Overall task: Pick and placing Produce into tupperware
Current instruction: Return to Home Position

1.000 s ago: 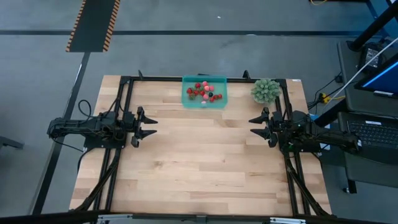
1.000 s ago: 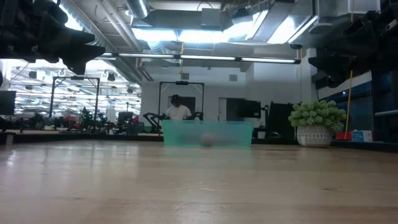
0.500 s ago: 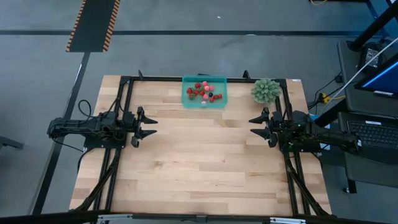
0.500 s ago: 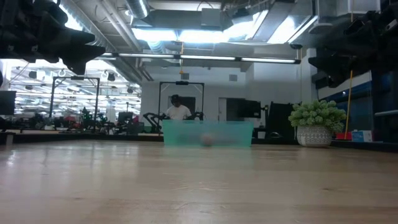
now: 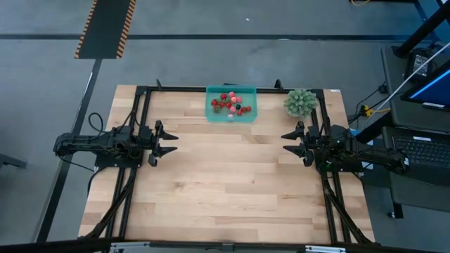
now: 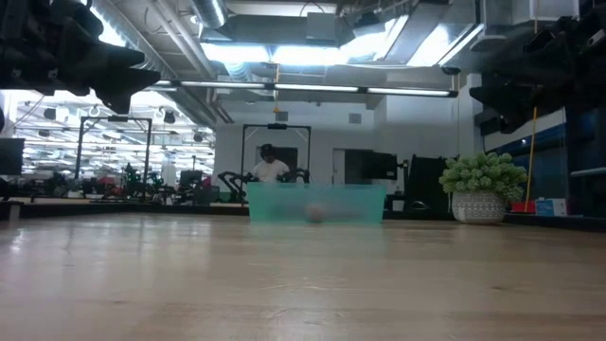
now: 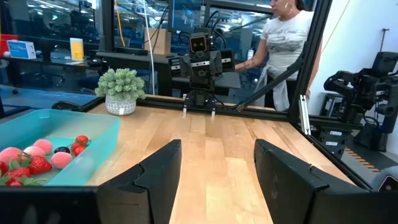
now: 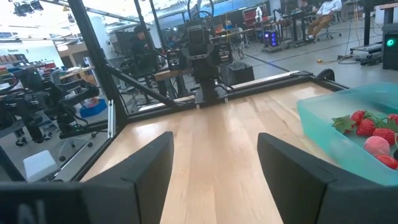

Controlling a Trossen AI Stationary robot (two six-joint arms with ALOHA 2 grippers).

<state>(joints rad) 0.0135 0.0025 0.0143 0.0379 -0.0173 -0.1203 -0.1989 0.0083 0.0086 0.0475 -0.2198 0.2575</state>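
Observation:
The teal tupperware (image 5: 231, 104) sits flat on the table at the middle of the far edge. Its front wall shows in the low view (image 6: 316, 203). Inside it lie the red and pink strawberry pieces (image 5: 230, 102) and a small dark berry (image 7: 61, 150); the same pieces show in the right wrist view (image 8: 370, 130). My left gripper (image 5: 171, 142) hovers open above the table's left side. My right gripper (image 5: 287, 143) hovers open above the right side. Both point toward the table's middle and hold nothing.
A spiky green plant ball in a small pot (image 5: 300, 102) stands at the far right corner, right of the tupperware. A black frame (image 5: 183, 89) runs along the table's far edge and sides. A person (image 7: 283, 43) stands beyond the table's right side.

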